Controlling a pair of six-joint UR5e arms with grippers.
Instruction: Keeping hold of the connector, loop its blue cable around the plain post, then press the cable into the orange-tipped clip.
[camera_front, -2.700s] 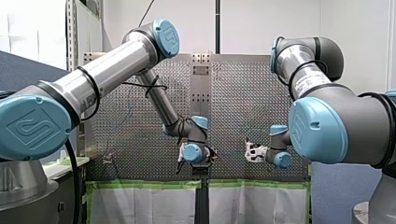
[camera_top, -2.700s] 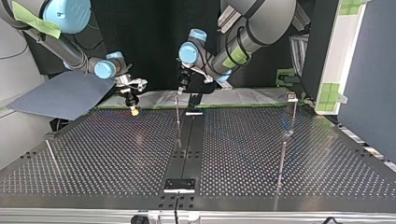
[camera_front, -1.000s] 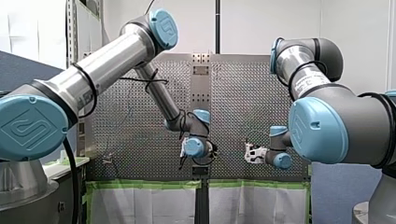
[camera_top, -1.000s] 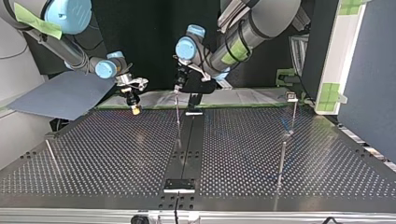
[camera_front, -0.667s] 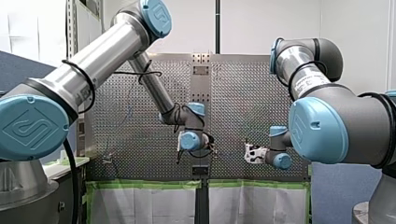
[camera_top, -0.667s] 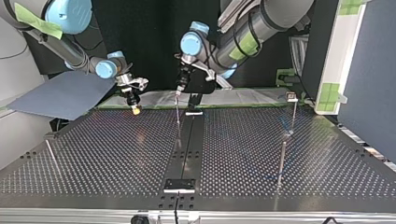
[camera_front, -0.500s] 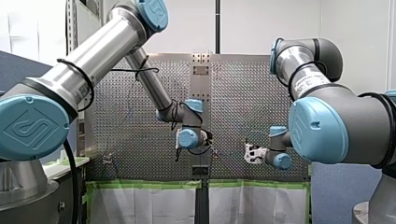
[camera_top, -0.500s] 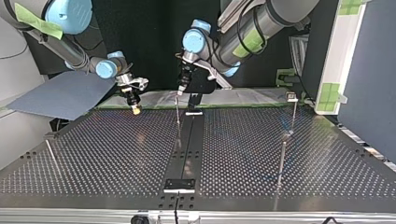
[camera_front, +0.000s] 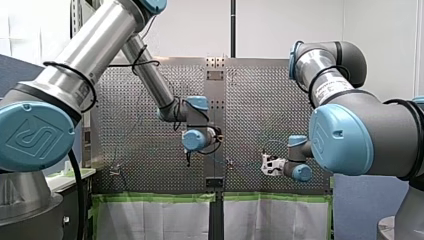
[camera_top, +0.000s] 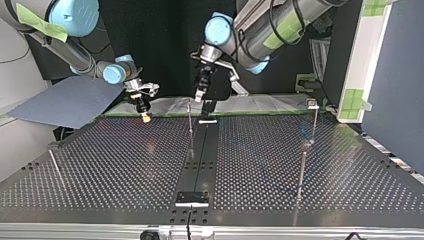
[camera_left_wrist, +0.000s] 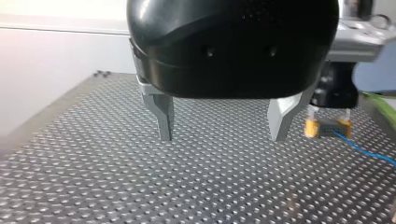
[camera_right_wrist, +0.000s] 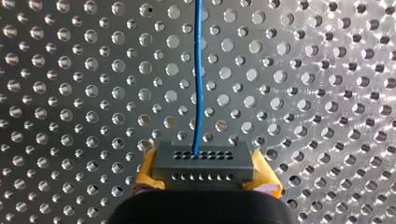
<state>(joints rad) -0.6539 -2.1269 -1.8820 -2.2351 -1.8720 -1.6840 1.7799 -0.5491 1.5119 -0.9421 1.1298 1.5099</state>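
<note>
Our left end effector (camera_left_wrist: 222, 135) had drawn up and away from the post (camera_top: 190, 127), spread wide and empty above the bench (camera_left_wrist: 93, 186). Beyond it, our right end effector (camera_right_wrist: 205, 176) gripped the connector (camera_right_wrist: 203, 161) low over the bench, and the blue cable (camera_right_wrist: 198, 70) ran ahead across it.

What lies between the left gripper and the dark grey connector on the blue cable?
Only bare perforated metal table, seen in the left wrist view: my left gripper hangs open beside the dark grey connector.

The dark connector (camera_right_wrist: 201, 162) (holes in rows) is sitting in my right pincer (camera_right_wrist: 205, 176), its blue cable (camera_right_wrist: 198, 79) running straight ahead.
</note>
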